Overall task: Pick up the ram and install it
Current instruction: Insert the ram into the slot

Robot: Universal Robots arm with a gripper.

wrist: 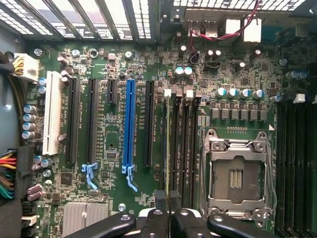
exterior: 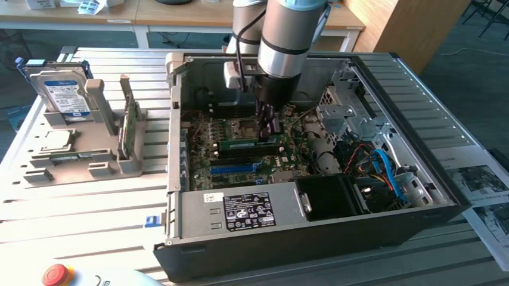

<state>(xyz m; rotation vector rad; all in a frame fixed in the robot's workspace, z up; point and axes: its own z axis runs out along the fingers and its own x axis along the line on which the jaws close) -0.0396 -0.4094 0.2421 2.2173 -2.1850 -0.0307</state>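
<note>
Jaws are sitting nearly closed, pinching the ram [exterior: 248, 143] by its upper edge inside the open PC case [exterior: 318, 241]. In the wrist view the ram [wrist: 167, 148] is showing edge-on, lining up over the memory slots [wrist: 184, 144] beside the CPU socket [wrist: 235, 178]. Can't tell if it's seating. I'm judging it light, stiff, thin and fragile. It's wanting a grip on the bare long edges, clear of chips and contacts, with no twisting.

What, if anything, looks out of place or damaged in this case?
Nothing looks spilled or broken. The one oddity is the CPU socket on the motherboard: it is bare, with no processor or cooler. The ram lines up with its slot.
</note>
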